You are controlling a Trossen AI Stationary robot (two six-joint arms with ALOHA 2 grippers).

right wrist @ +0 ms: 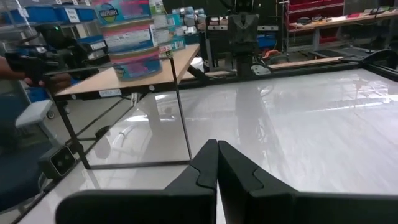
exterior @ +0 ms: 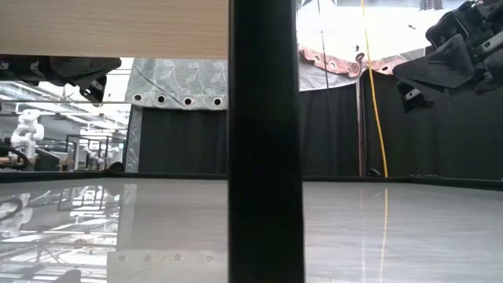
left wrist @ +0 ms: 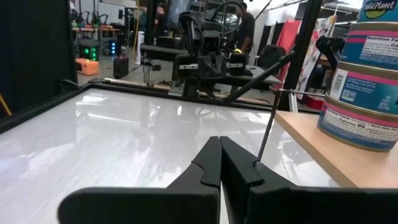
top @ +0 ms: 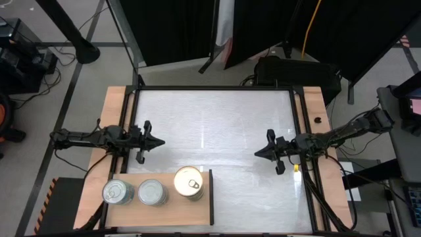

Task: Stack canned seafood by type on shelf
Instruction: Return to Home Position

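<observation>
The shelf (top: pixel 197 210) is a light-brown wooden board with a dark edge at the table's near left, raised on thin metal legs (right wrist: pixel 183 124). Three stacks of tins stand on it: two with silver lids (top: pixel 118 192) (top: pixel 152 192) and one with a gold pull-tab lid (top: pixel 189 182). The labelled stack also shows in the left wrist view (left wrist: pixel 367 81) and the right wrist view (right wrist: pixel 134 40). My left gripper (top: pixel 160 141) (left wrist: pixel 219 149) hovers shut beyond the shelf's far edge. My right gripper (top: pixel 258 153) (right wrist: pixel 217 152) hovers shut over the table's right half, pointing left. Neither touches anything.
The white tabletop (top: pixel 217 125) lies inside a dark frame with wooden side strips (top: pixel 115 105). In the low view a dark post (exterior: pixel 263 141) blocks the middle and the shelf board (exterior: pixel 114 27) spans the upper left. Lab benches and dark curtains stand beyond the table.
</observation>
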